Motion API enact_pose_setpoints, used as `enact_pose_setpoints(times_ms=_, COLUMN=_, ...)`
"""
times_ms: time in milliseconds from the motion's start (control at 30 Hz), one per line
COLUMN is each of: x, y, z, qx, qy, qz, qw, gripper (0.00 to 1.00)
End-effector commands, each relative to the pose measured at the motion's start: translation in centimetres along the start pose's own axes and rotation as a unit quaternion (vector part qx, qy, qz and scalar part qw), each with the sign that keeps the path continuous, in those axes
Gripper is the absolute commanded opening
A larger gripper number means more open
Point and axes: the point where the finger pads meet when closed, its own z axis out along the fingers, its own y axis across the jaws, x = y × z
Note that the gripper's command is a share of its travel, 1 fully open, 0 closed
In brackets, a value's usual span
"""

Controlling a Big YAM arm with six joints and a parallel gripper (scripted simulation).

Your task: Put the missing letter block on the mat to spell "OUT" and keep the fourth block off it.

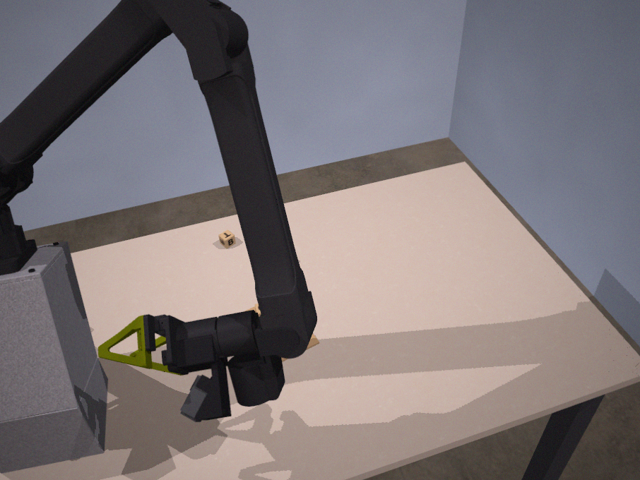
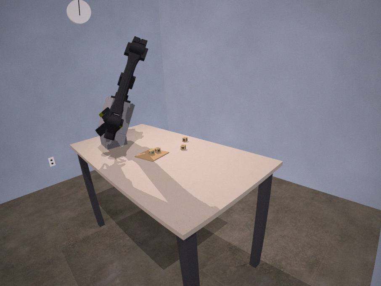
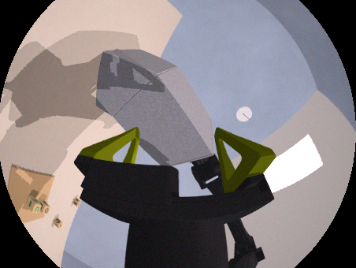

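The black six-joint arm (image 1: 258, 206) was folded back toward its grey pedestal (image 1: 41, 351), and the jaws with their olive-green triangular fingers stood fully released with nothing between them, pointing at the pedestal and well apart from all blocks.

On the pale beige surface (image 2: 197, 184) the thin tan rectangular mat (image 2: 147, 157) lay flat, near the pedestal and away from every edge of the surface. Two small wooden letter blocks (image 2: 154, 150) sat on the mat side by side, close to its far side. Two more wooden blocks lay off the mat, further from the base: the wooden block marked B (image 2: 184, 139) and, just beside it, the other loose wooden block (image 2: 183, 147). Much bare room lay around both loose blocks and up to the long right edge.

In the top view the forearm hid nearly the whole mat; only small corners (image 1: 312, 342) showed, and only the B block (image 1: 227, 238) was seen. The letters on the mat blocks and on the second loose block were too small to read, so which one bore the missing letter could not be told. The wrist view showed mat and blocks only as tiny shapes at its left rim.
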Motion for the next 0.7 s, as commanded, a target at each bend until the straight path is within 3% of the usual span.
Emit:
enact_pose_setpoints(times_ms=0, x=0.03, y=-0.12, z=-0.15, qx=-0.002, qy=-0.001, qz=0.001, qw=1.000, gripper=1.00)
enact_pose_setpoints(times_ms=567, x=0.14, y=-0.27, z=-0.36, qx=-0.003, qy=-0.002, qz=0.005, qw=1.000, gripper=1.00)
enact_pose_setpoints(times_ms=667, x=0.33, y=0.01, z=-0.83, qx=-0.002, qy=-0.027, qz=0.016, qw=1.000, gripper=1.00)
